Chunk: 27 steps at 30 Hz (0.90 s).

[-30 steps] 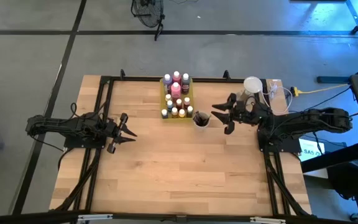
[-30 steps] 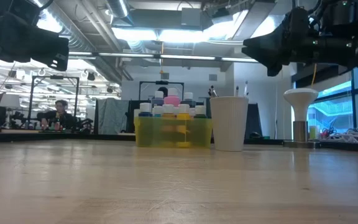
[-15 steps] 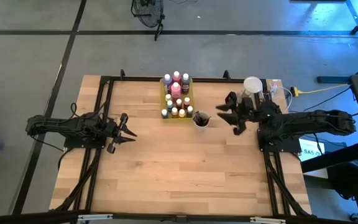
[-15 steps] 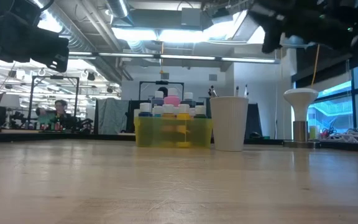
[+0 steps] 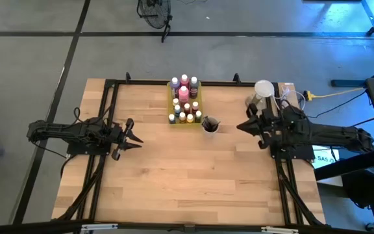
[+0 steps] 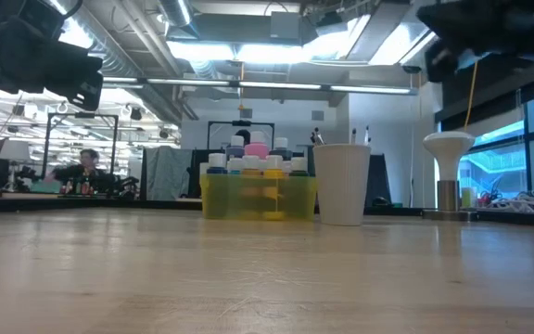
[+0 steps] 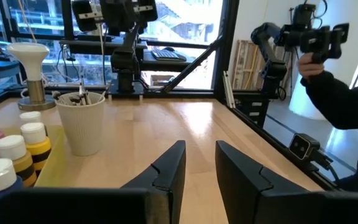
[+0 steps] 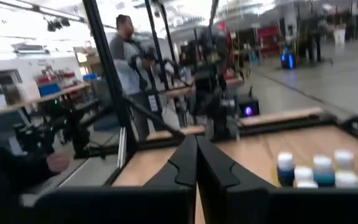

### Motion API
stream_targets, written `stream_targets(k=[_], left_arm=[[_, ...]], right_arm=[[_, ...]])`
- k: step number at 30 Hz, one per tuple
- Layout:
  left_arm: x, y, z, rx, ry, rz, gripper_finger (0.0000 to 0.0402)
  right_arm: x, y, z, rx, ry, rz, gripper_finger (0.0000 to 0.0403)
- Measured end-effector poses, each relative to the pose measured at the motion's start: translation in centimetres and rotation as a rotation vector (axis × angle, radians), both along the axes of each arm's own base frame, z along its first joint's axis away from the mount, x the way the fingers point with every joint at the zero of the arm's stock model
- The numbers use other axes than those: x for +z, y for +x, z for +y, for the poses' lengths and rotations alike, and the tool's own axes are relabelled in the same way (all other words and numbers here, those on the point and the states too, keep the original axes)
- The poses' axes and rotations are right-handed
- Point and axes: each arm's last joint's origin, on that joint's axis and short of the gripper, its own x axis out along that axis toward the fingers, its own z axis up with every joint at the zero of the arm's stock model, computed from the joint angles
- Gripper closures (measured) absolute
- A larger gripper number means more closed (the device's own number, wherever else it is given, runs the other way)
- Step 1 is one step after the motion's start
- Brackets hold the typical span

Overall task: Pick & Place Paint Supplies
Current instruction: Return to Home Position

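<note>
A: Right gripper (image 8: 196,144) near its base, fingers pressed together, empty. Left gripper (image 7: 199,147) spread, holding nothing.
B: Step?
A: Homing, likely; next, only parking the arms. Smooth round-capped paint bottles (image 5: 184,101) fill the translucent yellow tray (image 6: 258,199). Thin brushes (image 7: 79,98) stand in the tapered matte cup (image 6: 341,184) beside it.

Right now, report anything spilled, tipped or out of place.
Nothing stands out. The paint bottles stand upright in the yellow tray, the brushes sit in the white cup beside it, and nothing lies loose on the table. The left gripper and right gripper hold nothing.
</note>
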Motion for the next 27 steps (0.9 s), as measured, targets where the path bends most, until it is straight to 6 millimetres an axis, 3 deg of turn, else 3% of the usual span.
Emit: stream_targets(k=[12,18,24,27], left_arm=[[0.0,0.0,0.0,0.002,-0.007,0.002,0.0319],[0.0,0.0,0.0,0.005,0.01,-0.002,0.0318],[0.0,0.0,0.0,0.005,0.003,0.0,0.0318],[0.0,0.0,0.0,0.006,0.0,0.0,0.0318]], right_arm=[[-1.7,-2.3,2.5,-0.051,-0.051,0.175,0.0401],[-3.9,-2.1,3.6,-0.017,-0.229,0.123,0.0402],[-6.8,-2.2,3.5,-0.09,-0.246,0.046,0.0402],[-6.9,-2.2,3.4,-0.104,-0.28,0.053,0.0402]])
